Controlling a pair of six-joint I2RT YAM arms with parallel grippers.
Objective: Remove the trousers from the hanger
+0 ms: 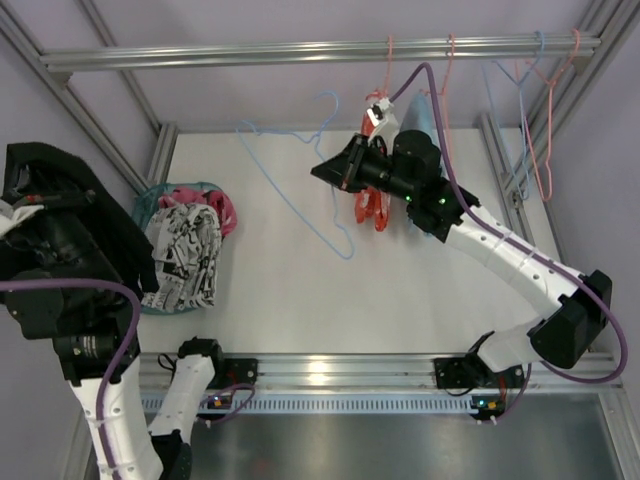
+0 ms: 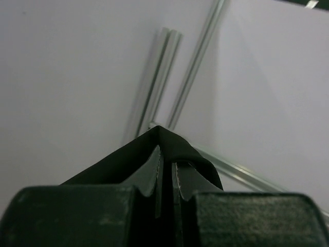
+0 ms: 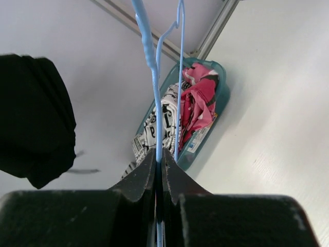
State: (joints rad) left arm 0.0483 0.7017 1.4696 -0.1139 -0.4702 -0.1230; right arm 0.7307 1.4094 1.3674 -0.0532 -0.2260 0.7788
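Top view, left side: the left arm (image 1: 110,420) rises from 7 o'clock. The black trousers (image 1: 60,175) hang bunched from its tip at 9 o'clock, free of any hanger and beyond the left edge of the bench (image 1: 280,290).
Top view, basket: a teal basket (image 1: 140,215) of patterned and pink clothes sits just to the 3 o'clock side of the black trousers.
Top view, right side: the right end effector (image 1: 330,172), just toward 12 o'clock of centre, is clenched on a bare blue hanger (image 1: 300,197) slanting across the bench.
Top view, under the right wrist: the orange-red trousers (image 1: 372,210) show partly; a hanger on the rail carries them.
Left wrist view: the left end effector (image 2: 165,172) is clamped on a fold of the black trousers, and only that narrow ridge is pinched.
Right wrist view: the fingers squeeze the blue wire; the basket lies beyond at 1 o'clock and the black trousers at 9 o'clock.
Task standing: the black pair looks freed; the orange-red pair probably remains.
Risk, cloth: so slim a pinch may slip, dropping the trousers outside the basket.
Risk, hanger: the thin wire may twist in the grip and snag the orange-red trousers.
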